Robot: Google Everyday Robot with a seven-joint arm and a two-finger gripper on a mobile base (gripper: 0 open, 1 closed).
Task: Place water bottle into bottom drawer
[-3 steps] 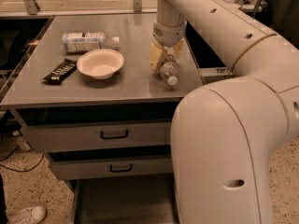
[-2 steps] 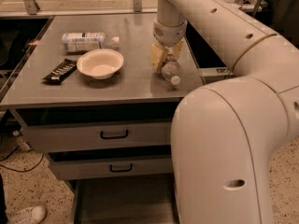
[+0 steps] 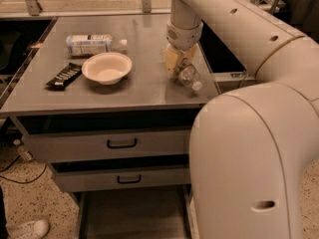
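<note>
The water bottle (image 3: 188,76) is clear plastic with a white cap and lies tilted on the right side of the grey tabletop (image 3: 144,91), cap pointing toward the front right edge. My gripper (image 3: 177,63) hangs from the arm right over the bottle's body, its yellowish fingers around it. The bottom drawer (image 3: 133,213) is pulled out at floor level below the two grey-fronted drawers, showing a dark flat floor; my arm hides its right part.
A bottle with a large white label (image 3: 94,44) lies at the back left. A white bowl (image 3: 106,67) sits mid-table, a dark snack bar (image 3: 64,75) left of it. Two grey drawers with black handles (image 3: 121,144) are below. A shoe (image 3: 25,229) is on the floor.
The gripper and bottle stay at the same spot; the bottle now appears more tilted with its cap nearer the table's front right edge.
</note>
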